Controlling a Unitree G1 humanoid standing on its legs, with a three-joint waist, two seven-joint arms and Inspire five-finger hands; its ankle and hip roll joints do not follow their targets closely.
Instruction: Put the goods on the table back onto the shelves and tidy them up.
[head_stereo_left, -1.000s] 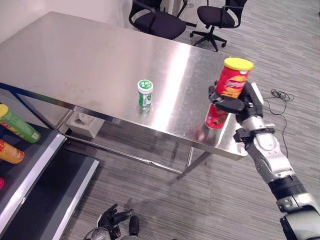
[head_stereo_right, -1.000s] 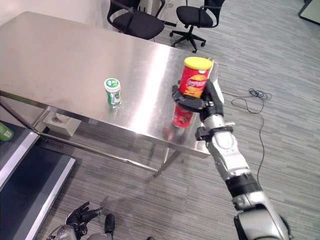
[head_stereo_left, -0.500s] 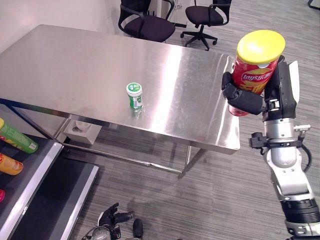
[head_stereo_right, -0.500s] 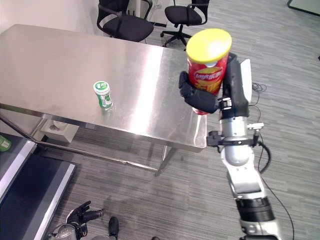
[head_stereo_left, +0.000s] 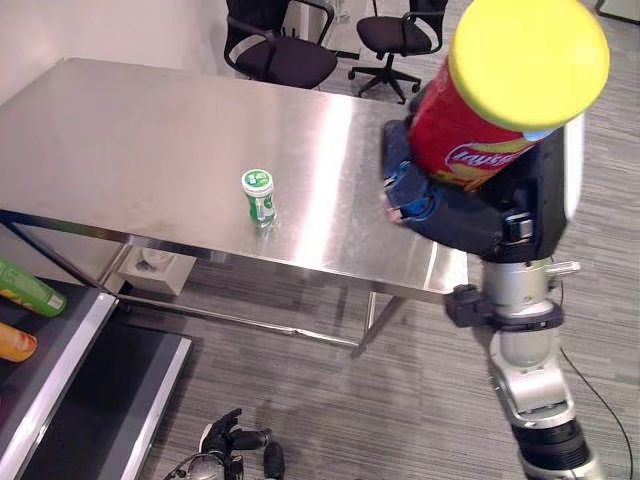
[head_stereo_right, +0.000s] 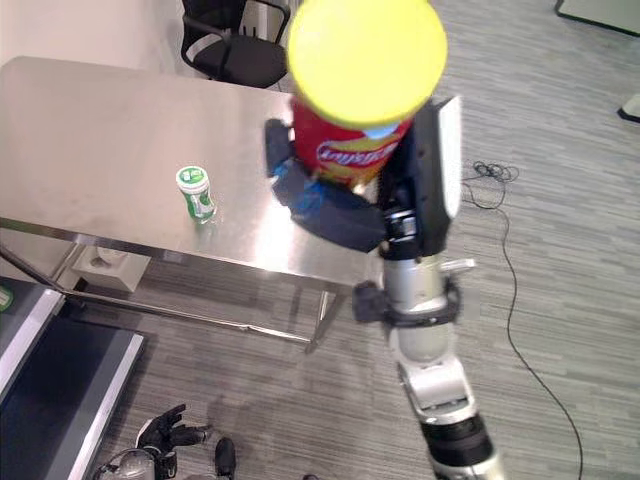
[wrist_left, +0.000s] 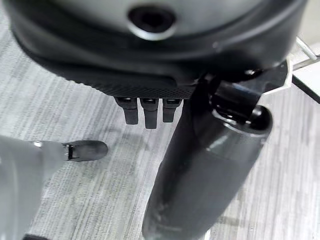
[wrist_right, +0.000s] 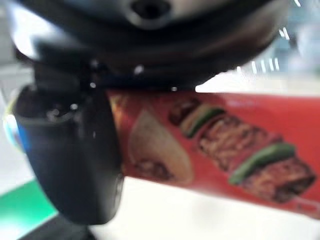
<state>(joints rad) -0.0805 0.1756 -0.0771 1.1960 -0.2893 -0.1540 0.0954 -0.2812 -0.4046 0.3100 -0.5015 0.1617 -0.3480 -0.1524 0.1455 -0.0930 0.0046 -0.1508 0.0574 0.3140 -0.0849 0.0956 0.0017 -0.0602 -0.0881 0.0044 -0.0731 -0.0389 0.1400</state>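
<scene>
Fingers (head_stereo_left: 405, 190) wrap red can (head_stereo_left: 470, 140) (yellow lid up), above table (head_stereo_left: 150, 150).

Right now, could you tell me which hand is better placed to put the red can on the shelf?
The right hand: its fingers already wrap the red can, lifted above the table. The left hand hangs low over the floor, holding nothing.

A small jar (head_stereo_left: 259, 194) is set upright on the surface (head_stereo_left: 140, 140); a tube of crisps (head_stereo_left: 497, 97) is held above the surface's right end by the right hand (head_stereo_left: 455, 208); two chairs (head_stereo_left: 276, 50) are placed behind the surface; a shelf (head_stereo_left: 52, 372) with tubes of crisps (head_stereo_left: 30, 288) lies at the lower left.
</scene>
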